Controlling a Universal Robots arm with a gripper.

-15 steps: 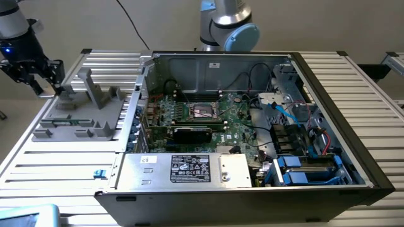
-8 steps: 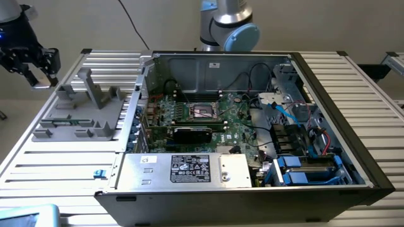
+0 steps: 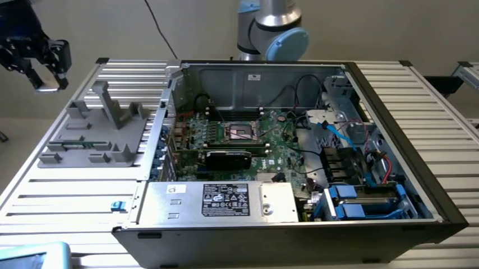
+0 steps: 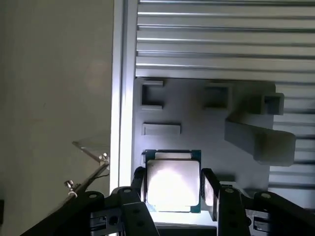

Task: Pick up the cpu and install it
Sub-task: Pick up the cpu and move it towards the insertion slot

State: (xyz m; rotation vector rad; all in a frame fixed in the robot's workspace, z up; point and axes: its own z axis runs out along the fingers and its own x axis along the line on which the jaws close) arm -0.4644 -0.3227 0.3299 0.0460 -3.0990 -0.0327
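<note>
Gripper (image 3: 44, 77) hangs in the air, above the grey fixture (image 3: 97, 134) and toward the exterior view's left of it. Its upper part is cut off by the frame edge.

Jaws are clamped on the cpu (image 4: 172, 184). In the wrist view the dark fingers (image 4: 210, 189) press against two opposite edges of the chip. The silvery top faces the camera and is washed out by glare, so no markings are legible. A thin green rim shows along its edges.

The fixture lies beyond the chip and clear of it, partly hidden behind chip and fingers.

In the exterior view the cpu is only a pale sliver at the fingertips, hard to make out.

The open computer case (image 3: 389, 95) stands just beside the fixture on the exterior view's right. The black-framed socket (image 3: 241, 132) sits inside it, well apart from the fixture, its interior too small to read.
</note>
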